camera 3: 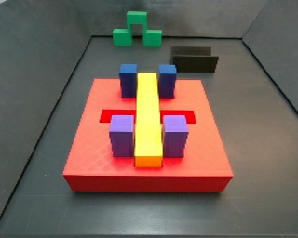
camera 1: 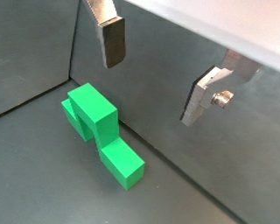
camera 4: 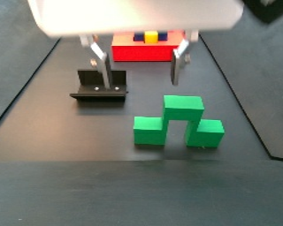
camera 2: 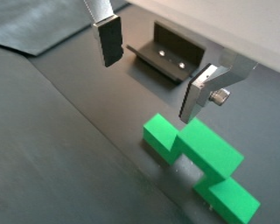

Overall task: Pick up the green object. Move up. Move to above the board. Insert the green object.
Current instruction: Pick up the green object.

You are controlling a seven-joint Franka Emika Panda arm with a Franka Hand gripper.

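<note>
Green object [camera 4: 177,124] free on floor | claw [camera 4: 138,56] agape, empty, hovering above | board [camera 3: 148,149] well apart

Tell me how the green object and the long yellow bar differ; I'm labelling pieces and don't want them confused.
The green object is arch-like, two low cubes with a raised middle one; the yellow bar is one straight long piece. The green object stands alone on the dark floor; the bar lies on the red board between blue and purple blocks. The open gripper hangs behind the green object, touching neither. Both are bright and blocky.
</note>
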